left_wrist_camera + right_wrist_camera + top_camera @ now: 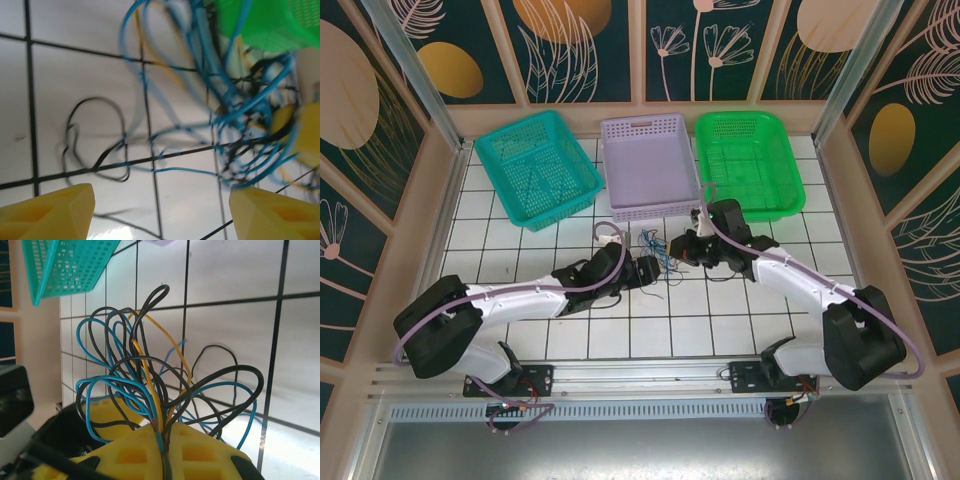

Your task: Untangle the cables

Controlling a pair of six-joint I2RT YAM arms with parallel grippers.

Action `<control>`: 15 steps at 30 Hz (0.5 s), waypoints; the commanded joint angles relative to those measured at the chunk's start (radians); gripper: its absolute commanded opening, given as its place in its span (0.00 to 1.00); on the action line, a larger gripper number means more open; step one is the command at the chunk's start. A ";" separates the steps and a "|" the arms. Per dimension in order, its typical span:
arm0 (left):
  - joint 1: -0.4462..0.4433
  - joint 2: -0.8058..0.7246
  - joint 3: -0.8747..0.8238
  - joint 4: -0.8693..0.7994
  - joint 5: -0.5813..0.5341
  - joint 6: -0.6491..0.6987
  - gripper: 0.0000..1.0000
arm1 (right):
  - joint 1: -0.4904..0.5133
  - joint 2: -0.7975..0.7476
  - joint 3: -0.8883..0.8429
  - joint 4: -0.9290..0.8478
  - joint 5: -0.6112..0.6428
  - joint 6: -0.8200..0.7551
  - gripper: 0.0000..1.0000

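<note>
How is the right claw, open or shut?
Shut on the cables: the right gripper's yellow fingers meet, with the wires pinched between them.

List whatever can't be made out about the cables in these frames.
- Top view: cables too small to count or trace strands.
- Left wrist: cables blurred, crossings unreadable; left fingers cut off by the bottom edge.
- Right wrist: strand ends hidden between the right fingers.

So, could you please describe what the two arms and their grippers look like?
Both arms have white links and black joints, the left arm and right arm alike, each carrying a thick lilac cable. The gripper fingers are yellow blocks with moulded recesses.
</note>
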 commanded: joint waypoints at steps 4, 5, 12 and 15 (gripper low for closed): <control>-0.006 0.006 0.035 0.084 -0.056 0.027 0.76 | 0.059 -0.045 0.007 -0.043 -0.047 -0.001 0.00; -0.007 0.013 0.041 0.088 -0.057 0.030 0.76 | 0.069 -0.048 0.008 -0.046 -0.042 0.000 0.00; -0.006 0.036 0.094 -0.104 -0.212 0.018 0.07 | 0.065 -0.109 0.014 -0.117 0.012 -0.029 0.00; -0.006 -0.025 0.073 -0.204 -0.306 0.013 0.00 | 0.038 -0.122 0.040 -0.222 0.132 -0.114 0.00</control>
